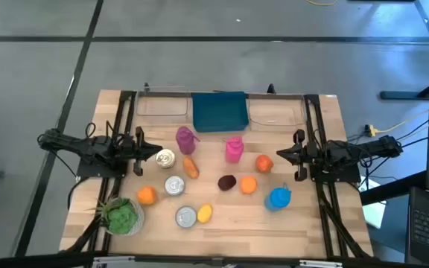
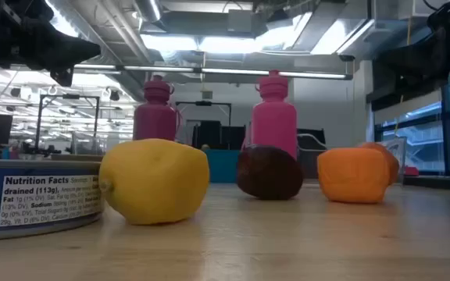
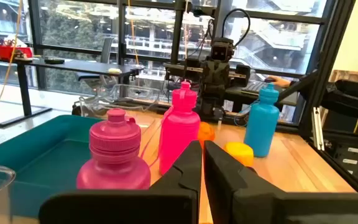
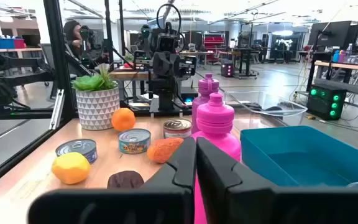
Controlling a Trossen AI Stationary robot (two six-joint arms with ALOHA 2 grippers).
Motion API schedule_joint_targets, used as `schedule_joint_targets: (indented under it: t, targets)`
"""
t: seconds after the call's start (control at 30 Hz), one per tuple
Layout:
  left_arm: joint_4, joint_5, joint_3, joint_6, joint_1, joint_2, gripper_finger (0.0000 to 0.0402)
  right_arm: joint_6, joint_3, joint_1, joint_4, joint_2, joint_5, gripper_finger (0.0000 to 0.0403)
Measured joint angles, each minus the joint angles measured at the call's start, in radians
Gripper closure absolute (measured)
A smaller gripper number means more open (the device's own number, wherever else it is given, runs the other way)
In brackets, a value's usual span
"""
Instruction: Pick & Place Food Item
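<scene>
Evidently nothing is yet done. Near the desk's (image 1: 222, 223) front edge, a yellow lemon (image 1: 205, 213) is seen beside a tin (image 1: 186, 217); toward the middle, a carrot (image 1: 191, 167), a dark plum (image 1: 227, 182) and an orange (image 1: 248, 184) are left lying untouched. At the back edge, the teal bin (image 1: 218, 111) is seen empty. Both the left gripper (image 1: 141, 152) and right gripper (image 1: 280, 155) are held clenched on nothing at opposite side edges, so picking and placing remain.

Pale matt wooden table (image 1: 304, 223), glossy plastic pink bottles (image 1: 233, 149), paper-labelled metal tins (image 1: 174, 185)
</scene>
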Motion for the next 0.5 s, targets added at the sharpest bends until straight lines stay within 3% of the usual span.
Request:
schedule_joint_targets:
  t: [0.5]
  targets:
    - [0.000,0.000,0.000,0.000,0.000,0.000,0.0391,0.000,0.000,0.000,0.000,0.000,0.000,0.0387]
